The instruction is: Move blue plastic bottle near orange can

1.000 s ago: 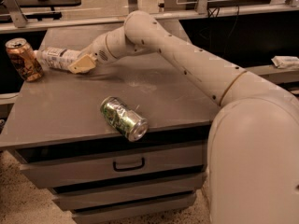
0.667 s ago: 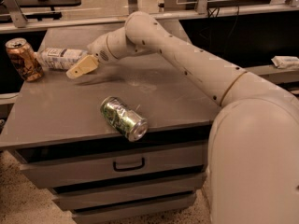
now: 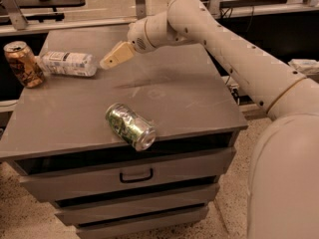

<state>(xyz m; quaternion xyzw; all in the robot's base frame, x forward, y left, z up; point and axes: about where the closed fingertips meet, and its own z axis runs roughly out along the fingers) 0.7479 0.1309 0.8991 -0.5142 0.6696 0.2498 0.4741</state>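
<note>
End effector farther from bottle

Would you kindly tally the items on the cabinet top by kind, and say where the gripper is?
Cans: 2 (orange can, green can)
Bottles: 1 (blue plastic bottle)
Total: 3
The gripper hangs beside the bottle, on the side away from the orange can.

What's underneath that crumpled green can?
Only the grey cabinet top; the green can lies on its side near the front edge, above the drawer. The drawer's contents are hidden. The gripper hovers farther back, right of the blue plastic bottle.
</note>
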